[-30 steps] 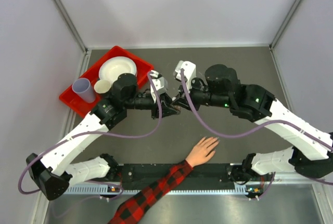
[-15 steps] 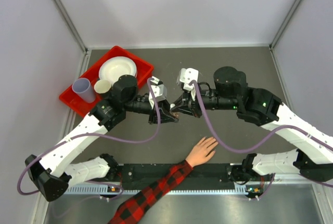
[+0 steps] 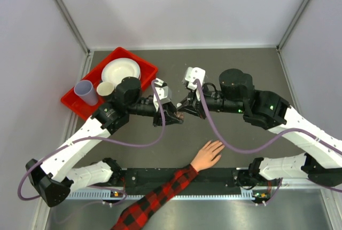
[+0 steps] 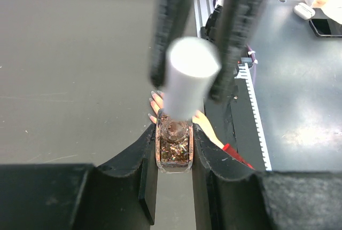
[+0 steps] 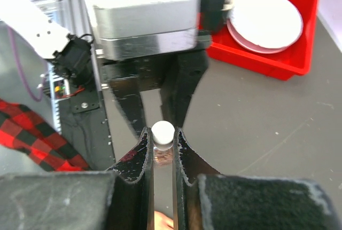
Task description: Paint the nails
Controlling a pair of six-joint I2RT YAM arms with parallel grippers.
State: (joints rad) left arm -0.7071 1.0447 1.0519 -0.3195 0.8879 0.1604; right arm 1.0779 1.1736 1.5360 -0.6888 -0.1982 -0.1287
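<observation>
My left gripper (image 4: 173, 135) is clenched on the polish bottle (image 4: 173, 152), and my right gripper (image 5: 163, 134) is pinching its white cap (image 4: 189, 78) at the neck. The hand (image 3: 208, 155) lies flat nearer the front edge. Its nails (image 3: 218, 144) look bare, so I judge all the painting remains.

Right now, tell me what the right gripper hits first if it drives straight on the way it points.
Most likely the bottle clamped in the left gripper: it sits directly ahead, just past the white cap that the right gripper grips. How close they are is unclear.
</observation>
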